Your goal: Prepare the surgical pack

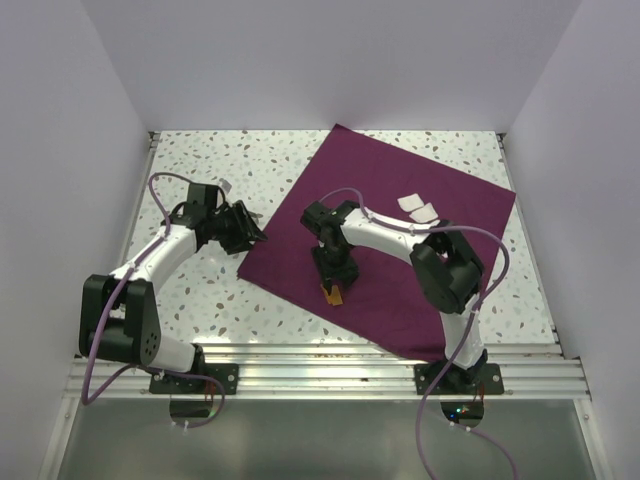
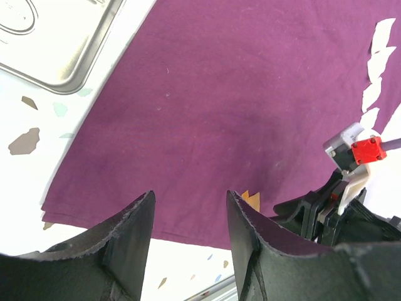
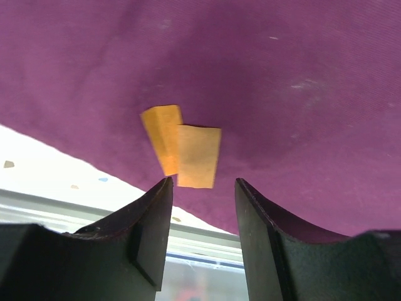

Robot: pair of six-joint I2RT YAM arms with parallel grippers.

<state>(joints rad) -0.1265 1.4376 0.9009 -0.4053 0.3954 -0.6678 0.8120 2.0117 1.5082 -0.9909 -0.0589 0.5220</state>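
Observation:
The surgical pack's plum-purple cloth (image 1: 400, 250) lies spread flat as a diamond on the speckled table. White gauze pieces (image 1: 418, 208) rest on its far right part. A shiny metal tray (image 2: 56, 44) sits off the cloth's left edge in the left wrist view. My right gripper (image 1: 335, 272) hangs open over the cloth's near-left edge, with two small orange strips (image 3: 185, 150) lying on the cloth just beyond its fingertips (image 3: 164, 188). My left gripper (image 1: 246, 230) stands open and empty above the cloth's left edge (image 2: 94, 213).
White walls enclose the table on three sides. A metal rail (image 1: 320, 365) runs along the near edge by the arm bases. The right arm's wrist with a red block (image 2: 367, 150) shows in the left wrist view, close to my left gripper (image 2: 191, 195).

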